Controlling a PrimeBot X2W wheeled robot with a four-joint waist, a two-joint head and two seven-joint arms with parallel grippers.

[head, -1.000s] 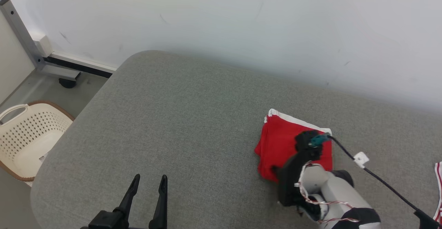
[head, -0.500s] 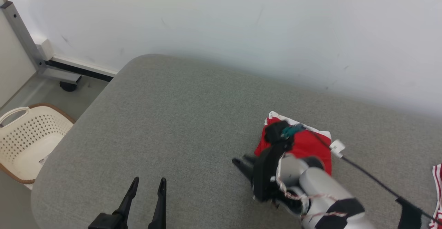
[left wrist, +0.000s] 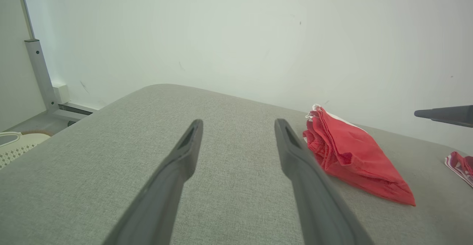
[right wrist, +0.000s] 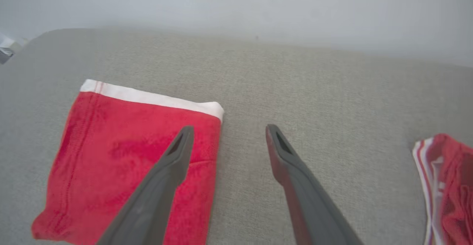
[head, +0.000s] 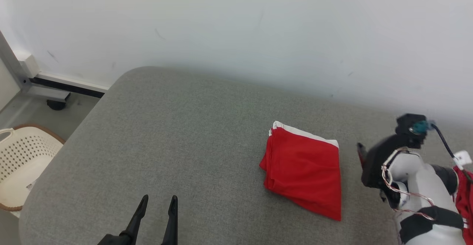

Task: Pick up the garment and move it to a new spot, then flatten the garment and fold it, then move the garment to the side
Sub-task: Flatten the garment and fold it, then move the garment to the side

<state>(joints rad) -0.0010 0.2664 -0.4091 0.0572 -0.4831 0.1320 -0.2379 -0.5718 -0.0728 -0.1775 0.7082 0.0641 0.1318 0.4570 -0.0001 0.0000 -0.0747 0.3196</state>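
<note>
Garment (head: pixel 303 171): lies folded into a compact red rectangle with a white band along the far edge, on the right half of the desk (head: pixel 184 126); touches neither pincer.
Reason for placement: judged as a finished fold set down to one side; stacked edges at the left look slightly uneven, so reads as a loose fold, not a pressed one.
Right pincer (right wrist: pixel 229 128): jaws spread wide, holds nothing; hangs just right of the garment and clear of the cloth, fingers aimed toward the wall.
Reason for pose: judged as standing off so the top layer is not dragged open.
Left pincer (head: pixel 159 198): jaws wide, empty; sits low at the near edge, well apart from the garment; judged as parked out of the way.
Second cloth (right wrist: pixel 447 178): red with white stripes, crumpled at the right edge of the desk, well apart from the folded piece; partly hidden behind the right forearm in the head view.
Desk surface: grey woven cover, matte, rounded far-left corner; likely grips fabric, so pushing the packet would probably rumple it and lifting looks safer.
Room: plain white wall (head: pixel 236 27) close behind the desk, a few faint scuffs; grey metal post (left wrist: pixel 37 71) at far left; cream perforated basket (head: pixel 22 163) on the floor to the left.
Task stage: judged near the end; cannot tell whether this spot counts as the final side position.
</note>
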